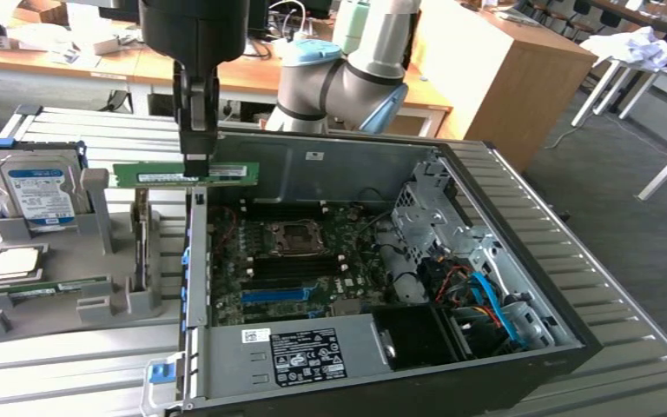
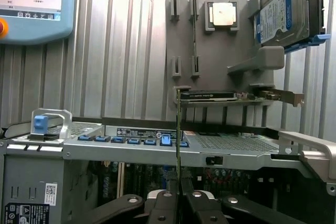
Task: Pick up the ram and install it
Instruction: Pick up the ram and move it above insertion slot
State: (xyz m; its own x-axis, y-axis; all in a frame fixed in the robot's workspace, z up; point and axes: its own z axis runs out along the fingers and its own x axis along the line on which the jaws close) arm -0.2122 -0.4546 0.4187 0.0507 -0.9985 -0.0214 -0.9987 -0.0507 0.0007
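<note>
The ram (image 1: 227,174), a long green stick with a pale label, hangs level in the air over the wall of the open computer case (image 1: 519,287) that faces the exterior view's left. My gripper (image 1: 198,162) comes down from above and is shut on the stick near its middle. In the wrist view the ram (image 2: 178,129) shows edge-on as a thin upright line rising from between the black fingers (image 2: 163,203). The motherboard (image 1: 357,248) with its dark slots lies below, toward the exterior view's right.
A grey holder (image 1: 62,308) stands at the exterior view's left of the case. It carries a blue-labelled hard drive (image 1: 38,191), a square silver processor chip (image 1: 15,261) and another green stick (image 1: 49,288). A teach pendant (image 2: 37,3) lies beyond. The robot arm's base (image 1: 333,82) stands behind the case.
</note>
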